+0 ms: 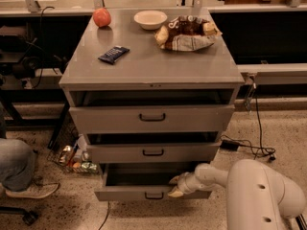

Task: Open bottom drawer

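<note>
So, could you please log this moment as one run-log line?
bottom drawer: partly pulled out | gripper: at the drawer front's top edge | step: opening not finished

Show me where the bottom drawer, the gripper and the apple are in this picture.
bottom drawer (122, 194): camera view, on the left part of its grey front panel.
gripper (175, 187): camera view, at its tip, against the bottom drawer's front edge.
apple (101, 17): camera view, on the middle of the fruit.

bottom drawer (139, 193) partly open, pincer (175, 186) at its front edge
</note>
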